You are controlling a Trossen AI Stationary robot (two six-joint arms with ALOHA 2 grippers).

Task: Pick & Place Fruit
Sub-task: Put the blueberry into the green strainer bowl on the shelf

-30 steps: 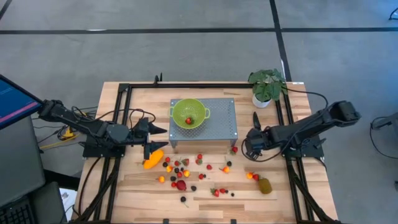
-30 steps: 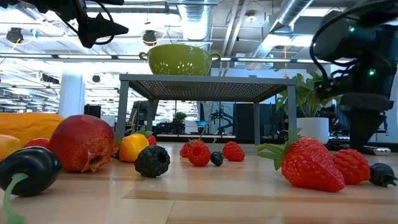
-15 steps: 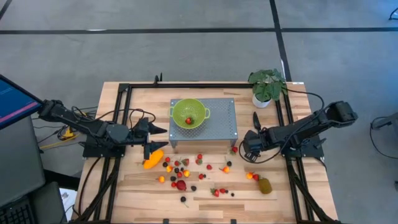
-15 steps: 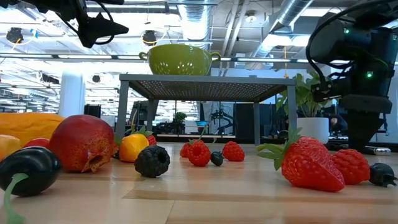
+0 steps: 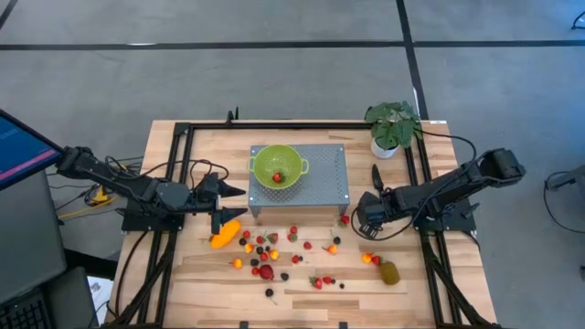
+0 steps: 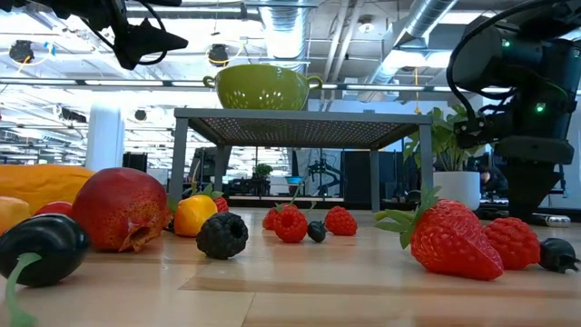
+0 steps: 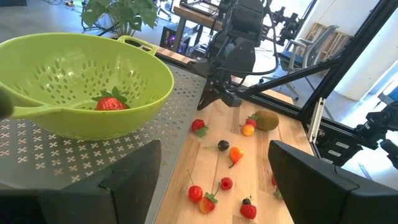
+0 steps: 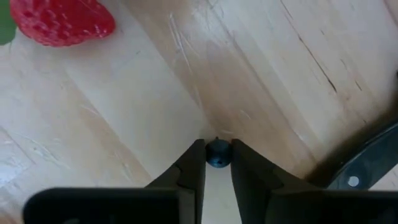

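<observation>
right gripper (image 8: 217, 163) just pinched shut on a small dark berry (image 8: 217, 152) down on the wood right of the metal stand (image 5: 324, 178), so looks like it's next for the green colander (image 5: 277, 167) up there.

From above, my worktop (image 5: 302, 274) sits under even, bright overhead light, with only soft, short shadows. At table height the ceiling lamps glare white toward 11 and 12 o'clock, the near strawberry (image 6: 449, 241) is sharp and the room behind goes hazy. Past my right pincer (image 8: 217, 163) the wood is washed pale, my own fingers (image 8: 189, 171) are blurred (too close to focus), and a strawberry at 10 o'clock is soft-edged.
</observation>
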